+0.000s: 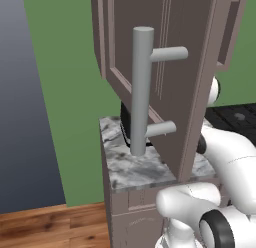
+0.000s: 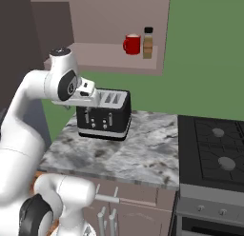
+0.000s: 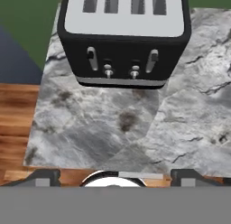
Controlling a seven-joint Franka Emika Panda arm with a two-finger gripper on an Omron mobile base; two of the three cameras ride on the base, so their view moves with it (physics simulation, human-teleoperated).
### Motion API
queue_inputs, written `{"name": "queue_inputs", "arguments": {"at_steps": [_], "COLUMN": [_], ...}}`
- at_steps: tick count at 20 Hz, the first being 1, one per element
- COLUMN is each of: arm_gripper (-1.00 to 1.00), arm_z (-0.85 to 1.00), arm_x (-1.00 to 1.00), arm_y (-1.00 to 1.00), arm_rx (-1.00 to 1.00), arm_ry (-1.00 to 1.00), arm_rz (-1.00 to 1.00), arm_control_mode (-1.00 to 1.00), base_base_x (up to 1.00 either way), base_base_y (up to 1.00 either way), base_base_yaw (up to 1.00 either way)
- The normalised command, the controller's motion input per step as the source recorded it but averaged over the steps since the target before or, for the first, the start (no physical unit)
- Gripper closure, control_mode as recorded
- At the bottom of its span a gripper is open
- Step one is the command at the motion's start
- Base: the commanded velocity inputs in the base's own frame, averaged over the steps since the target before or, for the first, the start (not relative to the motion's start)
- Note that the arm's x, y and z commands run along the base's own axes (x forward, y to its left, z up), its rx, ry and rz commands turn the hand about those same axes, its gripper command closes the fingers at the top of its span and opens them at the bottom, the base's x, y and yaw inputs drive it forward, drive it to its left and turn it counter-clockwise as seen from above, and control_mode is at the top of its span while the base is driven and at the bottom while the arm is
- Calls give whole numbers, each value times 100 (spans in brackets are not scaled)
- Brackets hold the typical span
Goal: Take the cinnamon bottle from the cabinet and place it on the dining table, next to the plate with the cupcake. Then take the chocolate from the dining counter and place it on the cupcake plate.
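The mauve wooden cabinet stands open, its panelled door swung out with a smooth grey bar handle. On its shelf the small amber cinnamon bottle stands upright just beside a red mug. Below, a glossy black toaster sits on veined marble worktop. The gripper hovers above the worktop, fingertips spread wide, holding nothing.

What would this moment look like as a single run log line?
phase: before pickup | cabinet: open | cinnamon bottle: on shelf beside red mug | pincer: open, empty, above worktop facing toaster
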Motion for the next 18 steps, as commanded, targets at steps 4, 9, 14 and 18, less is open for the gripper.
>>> {"name": "queue_inputs", "arguments": {"at_steps": [4,9,14,18], "arm_gripper": [-100,-100,-100,-100], "arm_z": [10,33,41,47], "arm_x": [-30,-16,-2,-1], "arm_y": [0,-4,-9,-25], "arm_rx": [0,0,-8,0], "arm_ry": [-25,-26,-48,-21], "arm_rz": [-10,-15,-15,-4], "arm_control_mode": [-100,-100,-100,-100], "base_base_x": [0,0,0,0], "base_base_y": [0,0,0,0], "base_base_yaw": [0,0,0,0]}}
